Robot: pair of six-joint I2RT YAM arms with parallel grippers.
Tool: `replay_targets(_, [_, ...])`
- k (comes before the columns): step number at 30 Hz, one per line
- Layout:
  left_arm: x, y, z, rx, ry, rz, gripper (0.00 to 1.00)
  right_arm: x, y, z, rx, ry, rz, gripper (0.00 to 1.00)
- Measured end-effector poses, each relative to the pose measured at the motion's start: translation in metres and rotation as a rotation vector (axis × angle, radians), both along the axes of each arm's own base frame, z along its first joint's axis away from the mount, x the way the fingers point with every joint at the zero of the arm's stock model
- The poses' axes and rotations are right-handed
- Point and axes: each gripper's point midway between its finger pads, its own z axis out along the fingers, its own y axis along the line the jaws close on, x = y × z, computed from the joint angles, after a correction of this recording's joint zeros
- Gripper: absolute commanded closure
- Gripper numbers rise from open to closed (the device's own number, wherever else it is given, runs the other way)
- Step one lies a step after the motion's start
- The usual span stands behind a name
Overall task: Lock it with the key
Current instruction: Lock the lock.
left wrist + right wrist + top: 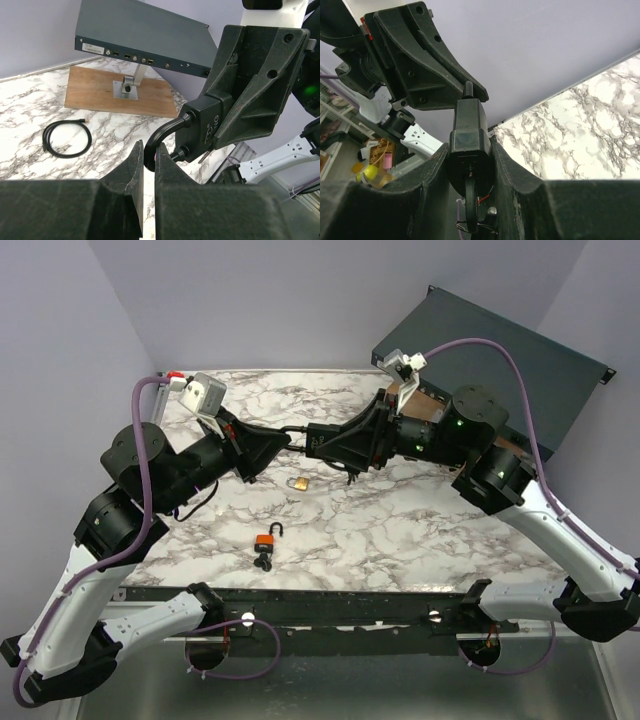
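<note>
A black padlock [469, 125] hangs in the air between the two arms over the middle of the table. My right gripper [469, 147] is shut on its body. Its curved shackle [165, 131] runs down between the fingers of my left gripper [149, 150], which is shut on it. A black key head [471, 200] with a wire ring sticks out of the lock's end that faces the right wrist. In the top view the left gripper [286, 440] and right gripper [318, 440] point tip to tip, and the lock's shackle and much of its body show between them.
A brass padlock [298, 482] and an orange padlock [266, 540] with keys lie on the marble table below the arms. At the back right a dark equipment box [140, 35] stands on a wooden board [115, 92]. A coiled black cable [67, 140] lies near it.
</note>
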Motion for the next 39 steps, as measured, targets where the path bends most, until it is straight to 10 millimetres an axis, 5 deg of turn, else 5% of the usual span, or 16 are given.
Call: replay_targets(39, [-0.024,-0.024,0.032,-0.115,0.003,-0.129,1.00,-0.017,0.000,0.019,0.027,-0.058,-0.033,0.99])
